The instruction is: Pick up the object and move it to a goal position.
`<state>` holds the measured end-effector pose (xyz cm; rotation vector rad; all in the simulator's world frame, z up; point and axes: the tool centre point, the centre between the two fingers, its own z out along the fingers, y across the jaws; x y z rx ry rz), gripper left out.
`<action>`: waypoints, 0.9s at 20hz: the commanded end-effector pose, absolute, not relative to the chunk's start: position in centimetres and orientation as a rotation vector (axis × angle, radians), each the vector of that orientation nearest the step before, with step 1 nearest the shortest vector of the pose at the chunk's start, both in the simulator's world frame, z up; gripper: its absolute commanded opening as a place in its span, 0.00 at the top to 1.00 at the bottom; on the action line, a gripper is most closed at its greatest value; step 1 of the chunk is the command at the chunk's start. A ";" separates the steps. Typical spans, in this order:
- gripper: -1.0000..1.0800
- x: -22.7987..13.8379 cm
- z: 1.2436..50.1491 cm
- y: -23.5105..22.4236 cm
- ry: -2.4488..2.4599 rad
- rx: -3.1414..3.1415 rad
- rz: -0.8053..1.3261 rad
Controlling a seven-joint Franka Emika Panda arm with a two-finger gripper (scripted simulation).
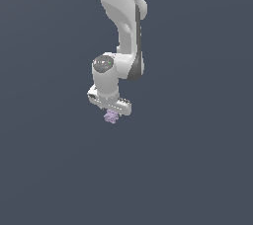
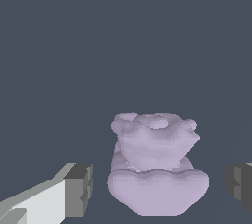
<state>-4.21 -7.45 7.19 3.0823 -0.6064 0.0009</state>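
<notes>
The object (image 1: 111, 117) is a tiny pale lilac, lumpy clump just under the white gripper (image 1: 112, 114) in the exterior view. In the wrist view the object (image 2: 155, 164) fills the space between the two dark finger pads (image 2: 81, 188). A gap shows on each side of it, so the jaws are open around it and not touching it. The fingers themselves are too small to make out in the exterior view.
The white arm (image 1: 126, 26) comes down from the top of the exterior view. All around is a plain dark grey-blue surface (image 1: 197, 169), and no other objects or goal marker show.
</notes>
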 end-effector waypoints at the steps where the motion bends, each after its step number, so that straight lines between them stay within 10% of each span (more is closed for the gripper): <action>1: 0.04 -4.3 5.9 -7.5 -0.609 3.082 0.000; 9: 0.04 -4.3 4.0 -7.5 -0.612 3.081 0.000; 10: 1.00 -4.3 4.0 -7.5 -0.612 3.081 0.000; 18: 1.00 -4.3 4.0 -7.5 -0.612 3.081 0.000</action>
